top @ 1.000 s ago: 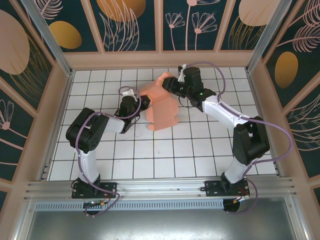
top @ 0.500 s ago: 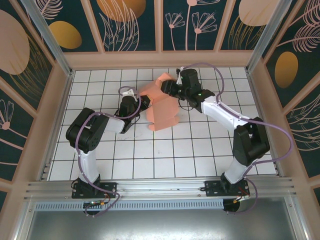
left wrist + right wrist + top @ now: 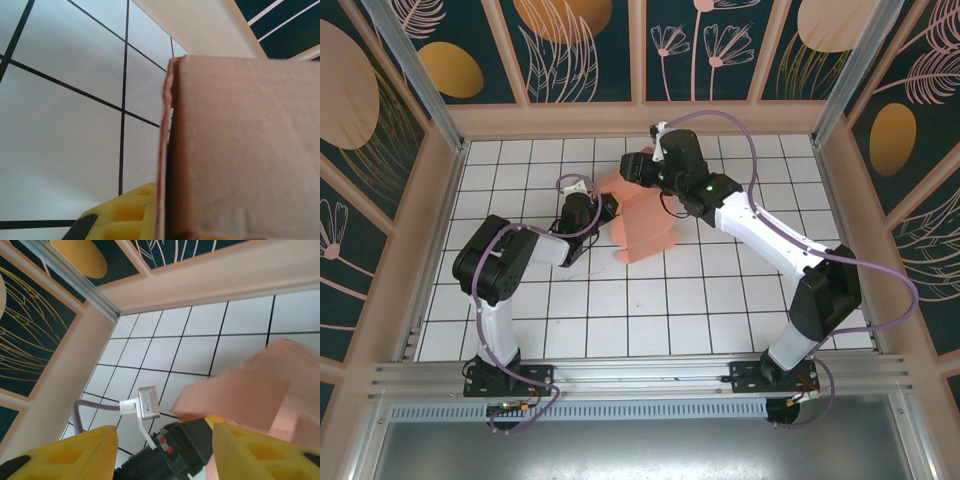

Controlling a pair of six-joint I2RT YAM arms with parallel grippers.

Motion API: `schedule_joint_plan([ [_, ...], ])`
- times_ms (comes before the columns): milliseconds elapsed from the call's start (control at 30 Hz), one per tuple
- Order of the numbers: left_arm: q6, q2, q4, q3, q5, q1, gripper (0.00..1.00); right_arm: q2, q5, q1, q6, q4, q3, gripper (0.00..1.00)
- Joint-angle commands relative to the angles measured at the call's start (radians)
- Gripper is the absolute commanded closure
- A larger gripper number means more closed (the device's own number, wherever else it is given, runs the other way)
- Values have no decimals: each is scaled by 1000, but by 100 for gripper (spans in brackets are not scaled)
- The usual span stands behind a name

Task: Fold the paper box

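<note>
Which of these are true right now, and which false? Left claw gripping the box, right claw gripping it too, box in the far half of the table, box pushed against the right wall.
1. The left claw is clamped on an edge of the paper box. True.
2. The right claw grips the paper box too. False: its fingers stand apart with nothing between them, above the box's far end.
3. The paper box is in the far half of the tiled table. True.
4. The paper box is pushed against the right wall. False: it is near the middle, between the two arms, with bare tiles to its right.
</note>
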Motion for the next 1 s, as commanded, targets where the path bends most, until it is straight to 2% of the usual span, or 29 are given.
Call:
schedule_joint_plan([
  [0, 18, 15, 4, 26, -12, -3, 100, 12, 122, 6, -24, -51, 41, 47],
  [133, 17, 17, 4, 28, -10, -3, 100, -19, 150, 6, -24, -20, 14, 47],
  [333, 18, 24, 5, 33, -5, -3, 100, 66, 15, 9, -36, -87, 103, 53],
  [567, 21, 9, 6, 23, -3, -2, 100, 111, 87, -2, -1, -126, 119, 58],
  [800, 50, -6, 57, -18, -41, -3, 100, 164, 81, -18, 52, -195, 163, 68],
  [967, 73, -17, 52, -20, -54, -2, 100, 170, 60, -26, 99, -180, 155, 74],
])
